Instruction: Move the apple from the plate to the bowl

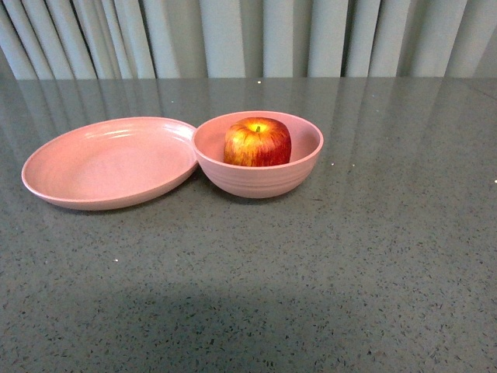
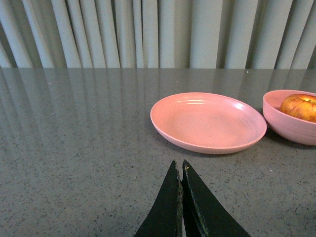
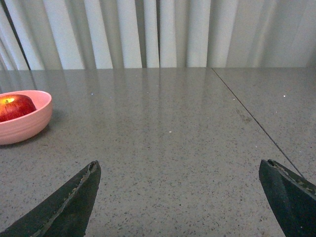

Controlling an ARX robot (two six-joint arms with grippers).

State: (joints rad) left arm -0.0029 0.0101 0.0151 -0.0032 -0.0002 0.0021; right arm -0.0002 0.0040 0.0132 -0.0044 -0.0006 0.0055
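Apple-moving looks finished, judging by how things are lying on the grey speckled worktop [image 1: 373, 256], which is stretching wide under everything in front of pale curtains [image 1: 233, 35]. Next in size, the plate [image 1: 109, 163] is sitting bare, its rim touching or nearly touching the bowl [image 1: 260, 183] just beside it on the robot's right. Inside that bowl the apple [image 1: 257, 142] is resting upright, stem up, its red and yellow top rising about level with the rim. Both arms are keeping out of the front view; the left hand [image 2: 180, 170] is showing its dark fingertips pressed together with nothing between them, near the plate's front edge, while the right hand [image 3: 180, 177] is spreading its fingers wide and empty, well apart from the bowl. As for handling, the apple is likely firm, fairly heavy for its size and smooth enough to slip, so gripping it across its widest middle would probably be safest.
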